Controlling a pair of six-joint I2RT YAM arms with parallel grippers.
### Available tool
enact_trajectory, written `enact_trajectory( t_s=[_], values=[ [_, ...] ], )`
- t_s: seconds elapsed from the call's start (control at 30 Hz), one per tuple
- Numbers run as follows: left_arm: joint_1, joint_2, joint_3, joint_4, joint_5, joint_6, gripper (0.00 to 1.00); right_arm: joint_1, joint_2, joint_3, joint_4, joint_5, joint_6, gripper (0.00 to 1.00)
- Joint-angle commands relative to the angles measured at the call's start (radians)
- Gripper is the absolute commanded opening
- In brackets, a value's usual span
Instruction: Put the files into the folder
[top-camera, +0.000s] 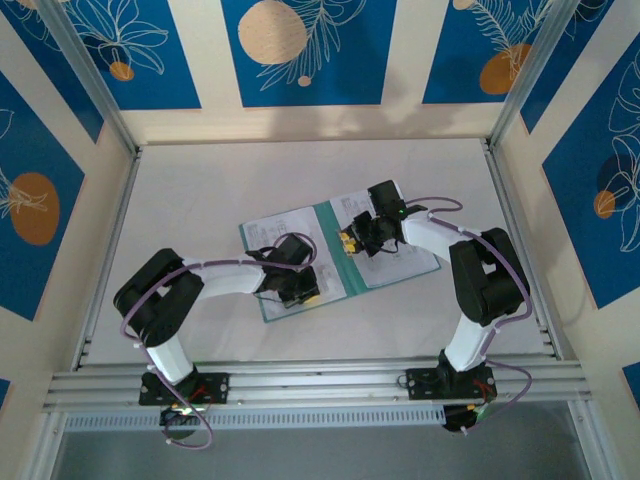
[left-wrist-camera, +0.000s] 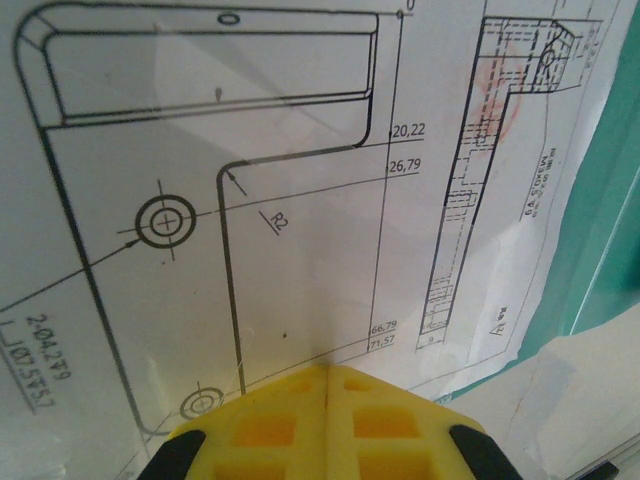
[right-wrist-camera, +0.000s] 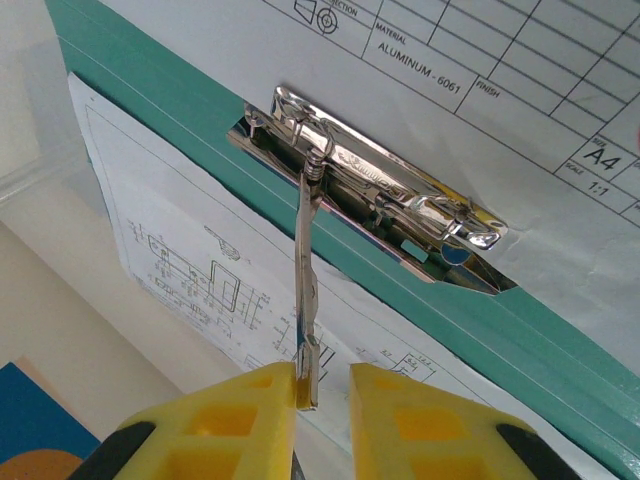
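The left claw (left-wrist-camera: 328, 385) is clenched, its yellow pads (left-wrist-camera: 270, 430) meeting with no gap, and its tip presses down on a white file (left-wrist-camera: 300, 150) printed with a line drawing; a strip of the teal folder (left-wrist-camera: 612, 200) shows along that sheet's edge. The right claw (right-wrist-camera: 323, 375) is slightly parted: the thin metal lever (right-wrist-camera: 308, 270) of the folder's chrome clip (right-wrist-camera: 380, 190) stands up between its pads, lying against one pad with a clear gap to the other, so it is not pinched from both sides. The clip sits on a teal band of the folder, with a printed sheet (right-wrist-camera: 480, 60) marked "ALUMINUM - 6061" on one side and another drawing sheet (right-wrist-camera: 180, 260) on the other. From above, the folder lies open like a book near the middle of the pale table (top-camera: 200, 190), white files on both halves, the left claw on the left half and the right claw at the spine.
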Motion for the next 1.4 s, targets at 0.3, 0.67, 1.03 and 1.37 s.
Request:
enact_trajectory(
  t_s=[0.3,0.67,1.03,1.37],
  values=[
    [-0.015,0.042,-0.016,-0.074,-0.023,-0.002,0.0,-0.003,-0.001,0.02,-0.024,0.005,0.016,0.17],
    [-0.015,0.034,-0.02,-0.077,-0.023,-0.008,0.0,-0.003,0.004,-0.002,-0.042,0.026,0.009,0.05],
    [-0.015,0.024,-0.01,-0.043,0.007,-0.039,0.0,-0.042,-0.017,-0.098,0.01,0.032,-0.072,0.0],
    [-0.015,-0.037,0.03,-0.057,0.019,-0.053,0.0,-0.063,-0.018,-0.21,0.102,0.01,-0.132,0.0]
  ],
)
